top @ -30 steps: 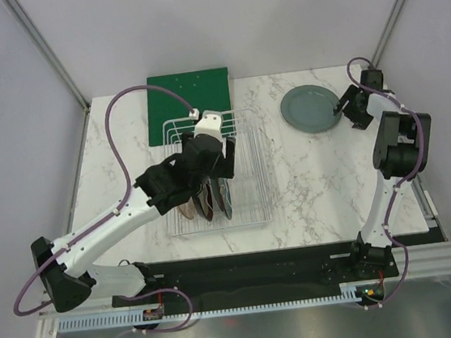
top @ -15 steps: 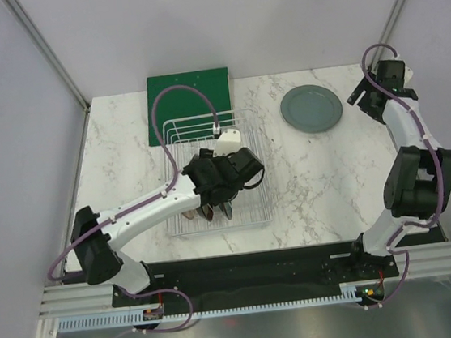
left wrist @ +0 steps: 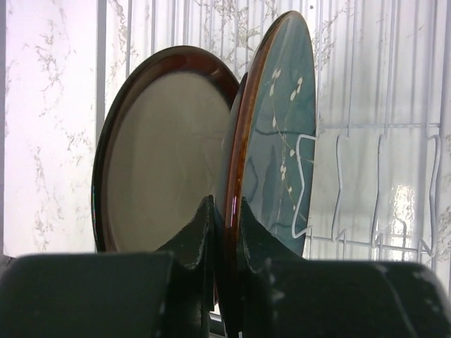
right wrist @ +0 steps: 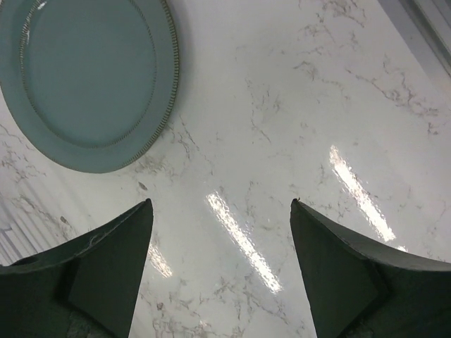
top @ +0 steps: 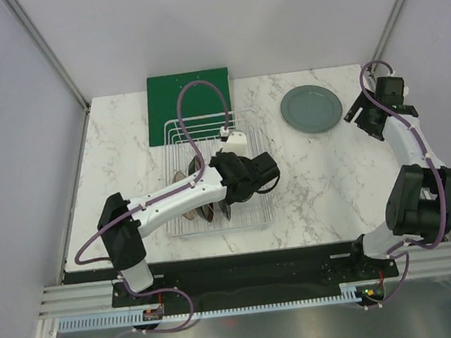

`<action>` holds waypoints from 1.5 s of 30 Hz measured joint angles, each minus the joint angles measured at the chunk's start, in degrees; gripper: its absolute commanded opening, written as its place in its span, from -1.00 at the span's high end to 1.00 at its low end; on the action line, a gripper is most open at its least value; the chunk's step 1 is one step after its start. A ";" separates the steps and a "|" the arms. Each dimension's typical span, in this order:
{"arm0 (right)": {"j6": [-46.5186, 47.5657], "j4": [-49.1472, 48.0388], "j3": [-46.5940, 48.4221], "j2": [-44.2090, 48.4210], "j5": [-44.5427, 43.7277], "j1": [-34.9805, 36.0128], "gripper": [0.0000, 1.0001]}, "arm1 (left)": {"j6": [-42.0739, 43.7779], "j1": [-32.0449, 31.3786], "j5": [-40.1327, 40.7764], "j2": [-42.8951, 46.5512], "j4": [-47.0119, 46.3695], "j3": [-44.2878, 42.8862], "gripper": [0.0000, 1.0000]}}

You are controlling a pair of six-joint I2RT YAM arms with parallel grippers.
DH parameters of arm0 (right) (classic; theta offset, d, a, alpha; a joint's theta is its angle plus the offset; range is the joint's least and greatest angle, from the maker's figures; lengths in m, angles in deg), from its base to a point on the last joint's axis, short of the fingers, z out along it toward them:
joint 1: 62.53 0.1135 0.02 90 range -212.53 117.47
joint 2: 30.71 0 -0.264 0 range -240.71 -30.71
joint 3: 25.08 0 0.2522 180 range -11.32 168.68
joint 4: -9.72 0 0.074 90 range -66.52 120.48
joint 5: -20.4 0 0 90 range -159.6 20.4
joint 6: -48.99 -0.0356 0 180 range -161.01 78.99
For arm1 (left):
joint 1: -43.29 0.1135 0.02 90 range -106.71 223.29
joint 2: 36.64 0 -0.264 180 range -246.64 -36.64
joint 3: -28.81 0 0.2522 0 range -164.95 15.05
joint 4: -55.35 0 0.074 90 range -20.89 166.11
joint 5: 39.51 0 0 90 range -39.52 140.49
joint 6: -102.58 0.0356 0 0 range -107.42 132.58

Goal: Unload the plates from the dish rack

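The white wire dish rack [top: 173,127] holds plates standing on edge. In the left wrist view a dark teal plate [left wrist: 282,141] with an orange-brown rim stands next to a maroon-rimmed plate [left wrist: 165,151] with a tan centre. My left gripper [left wrist: 225,211] is shut on the teal plate's rim, one finger on each face. From above, the left gripper [top: 239,180] sits over the rack's right half, above the teal plate [top: 225,211]. A pale grey-green plate [top: 311,108] lies flat on the table at the back right. My right gripper [top: 363,112] hovers open just right of it, holding nothing.
A flat green board [top: 189,96] lies behind the rack at the back. Rack wires [left wrist: 366,183] stand right of the gripped plate. The grey-green plate [right wrist: 91,77] fills the upper left of the right wrist view, with bare marble table [right wrist: 282,141] under the right gripper [right wrist: 220,204].
My left gripper has closed onto the teal plate's rim after moving down over the rack. The right arm drew back from the grey-green plate and stays open.
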 measured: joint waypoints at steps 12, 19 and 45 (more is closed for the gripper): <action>1.16 0.28 -2.29 4.59 2.01 0.87 -0.73 | -5.51 -1.22 4.15 -6.40 10.56 -12.13 0.96; 1.62 0.50 -2.43 8.50 2.43 1.25 -0.73 | -5.31 -1.22 6.47 -6.43 11.52 -15.87 0.96; 2.47 -3.76 -7.26 15.50 32.94 4.52 -0.81 | 4.83 -2.71 6.32 7.54 8.13 -21.44 0.95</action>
